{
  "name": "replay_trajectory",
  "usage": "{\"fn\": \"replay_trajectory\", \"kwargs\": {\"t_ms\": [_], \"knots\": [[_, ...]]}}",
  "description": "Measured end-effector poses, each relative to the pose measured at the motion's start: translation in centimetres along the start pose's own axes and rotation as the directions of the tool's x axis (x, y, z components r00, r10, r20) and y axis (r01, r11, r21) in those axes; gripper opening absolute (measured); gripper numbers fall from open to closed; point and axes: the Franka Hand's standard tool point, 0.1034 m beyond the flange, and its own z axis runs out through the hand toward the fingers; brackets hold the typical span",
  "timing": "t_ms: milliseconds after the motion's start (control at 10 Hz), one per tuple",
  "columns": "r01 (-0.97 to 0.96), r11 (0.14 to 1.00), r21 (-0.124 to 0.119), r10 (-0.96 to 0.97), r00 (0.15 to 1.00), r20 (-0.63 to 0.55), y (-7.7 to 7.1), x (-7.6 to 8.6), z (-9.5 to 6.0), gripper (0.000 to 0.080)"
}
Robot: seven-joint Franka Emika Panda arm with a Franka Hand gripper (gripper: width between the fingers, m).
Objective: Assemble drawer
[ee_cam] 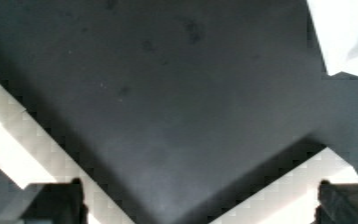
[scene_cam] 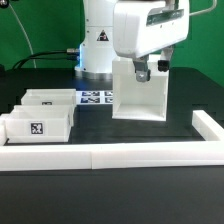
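On the exterior view's right half of the worktop (scene_cam: 150,135) stands the housing (scene_cam: 140,100), upright, its long axis vertical. The pincer (scene_cam: 152,70) hangs in front of it, at about the level of its top edge; whether a fingertip touches the housing I cannot tell. The wrist view shows the two fingers (ee_cam: 51,205) set apart with only dark worktop and parts of the white bar between them, so the pincer (ee_cam: 197,205) holds nothing.

Well off to the exterior view's left lie the far tray (scene_cam: 47,100) and the near tray (scene_cam: 38,127), side by side, open tops up, a tag on each front, their long sides running roughly left to right. From the pincer they are leftward and lower — a sideways reach and a descent, by my reading, before either can be gripped.

Between trays and housing, toward the far side, the marker board (scene_cam: 95,97) lies flat. A low white bar (scene_cam: 100,155) runs along the near edge and turns up the exterior view's right side. Open dark worktop between trays and housing leaves room to slide a tray across.
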Motion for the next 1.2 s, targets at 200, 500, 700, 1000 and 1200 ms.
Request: {"fn": "replay_trajectory", "kwargs": {"t_ms": [200, 500, 700, 1000, 1200], "knots": [[0.000, 1.000, 0.000, 0.000, 1.000, 0.000, 0.0, 0.0, 0.0, 0.0649], [-0.039, 0.999, -0.002, 0.039, 0.999, -0.011, -0.1, -0.2, -0.1, 0.0649], [-0.192, 0.981, -0.017, 0.191, 0.981, -0.030, -2.0, -2.7, -0.8, 0.0649], [-0.441, 0.897, -0.018, 0.441, 0.898, -0.016, -6.3, -3.8, -2.3, 0.0649], [-0.462, 0.887, -0.019, 0.462, 0.887, -0.007, -7.8, -3.9, -2.9, 0.0649]]}}
